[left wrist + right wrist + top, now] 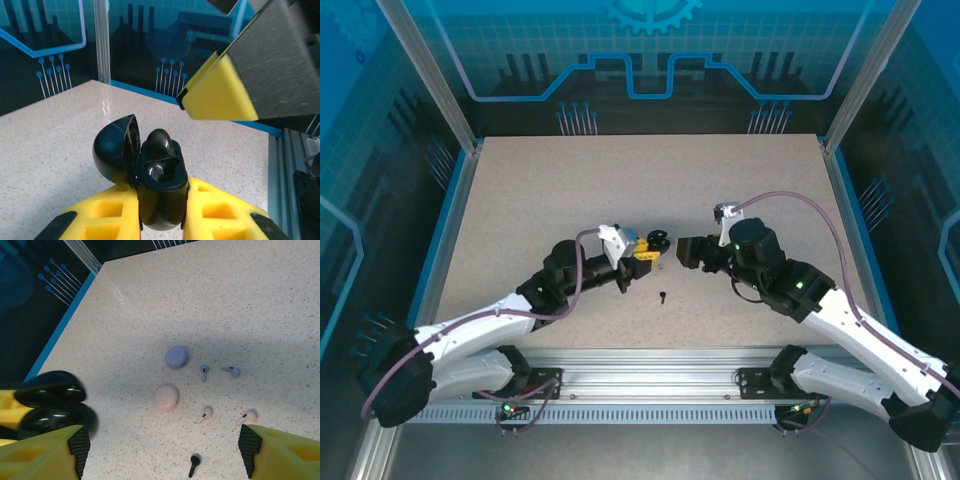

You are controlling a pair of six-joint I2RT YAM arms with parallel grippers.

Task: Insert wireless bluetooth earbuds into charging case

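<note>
At table's near edge, both arms are being angled inward so the grippers are being brought together mid-table. L gripper [162,212] is being kept pinched on the black charging case [160,195], raised off the table [50,130] w/ its lid [114,150] hinged open, prob. so the sockets are being presented to the other arm. A dark rounded piece is being seen seated inside. It looks like an earbud, but that can't be told for sure.

R gripper [161,442] is being held just beside the case, its fingers [280,452] spread wide w/ nothing between them.

Below it, from the R wrist view, a black earbud [194,464] is lying loose on the table, likely the next one for pickup. Beyond that, a pale pink earbud [205,413] and its twin [247,416] are being left near the pink case [166,397]. Farther out, two lilac earbuds [204,371] are lying just beside the lilac case [176,356]. Both round cases appear shut, so those pairs are prob. being left for later.
</note>
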